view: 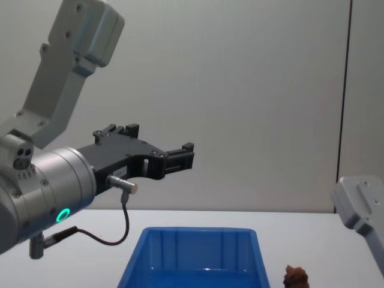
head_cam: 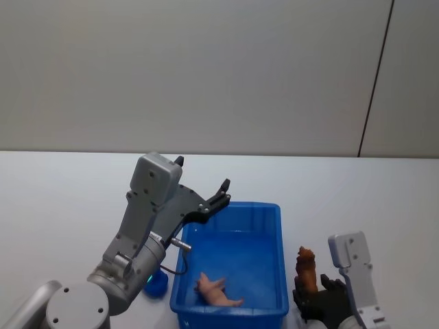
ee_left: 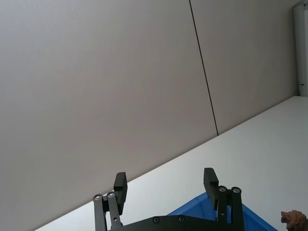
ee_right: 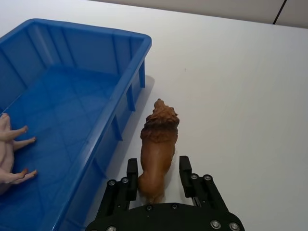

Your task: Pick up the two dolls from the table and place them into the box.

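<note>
The pale pink doll (head_cam: 218, 291) lies on its side inside the blue box (head_cam: 233, 204), near the front wall; the right wrist view shows its legs (ee_right: 7, 154) on the box (ee_right: 120, 103) floor. The reddish-brown doll (ee_right: 156, 144) is on the white table (ee_right: 240, 96) just right of the box. My right gripper (ee_right: 159, 168) is closing around its hindquarters, one finger to each side, and shows low at the right of the head view (head_cam: 312, 291). My left gripper (head_cam: 202, 173) hangs open and empty above the box's far left corner.
A small blue object (head_cam: 156, 284) sits on the table just left of the box, under my left arm. A plain grey wall (head_cam: 206, 68) stands behind the table. Bare tabletop stretches to the right and beyond the box.
</note>
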